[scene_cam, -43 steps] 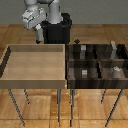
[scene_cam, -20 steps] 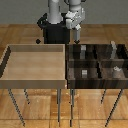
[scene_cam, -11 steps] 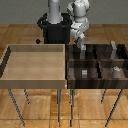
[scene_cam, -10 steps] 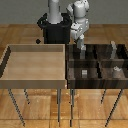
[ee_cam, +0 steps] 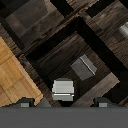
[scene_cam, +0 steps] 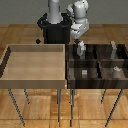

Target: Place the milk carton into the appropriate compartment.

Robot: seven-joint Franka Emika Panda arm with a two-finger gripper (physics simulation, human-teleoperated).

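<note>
you have a big light tan undivided wooden bin (scene_cam: pixel 34 80) standing on thin grey metal legs (scene_cam: pixel 61 105) at the exterior view's left, its walls pale and its floor bare. just beside it, the dark brown striped wooden four-cell bin (scene_cam: pixel 97 62) sits at the same height. in its far cell at the exterior view's right stands a taller grey box (scene_cam: pixel 113 48); in the near cell on the other side rests a small grey block (scene_cam: pixel 115 71). beneath everything runs a warm plank wooden floor (scene_cam: pixel 20 32).
</note>
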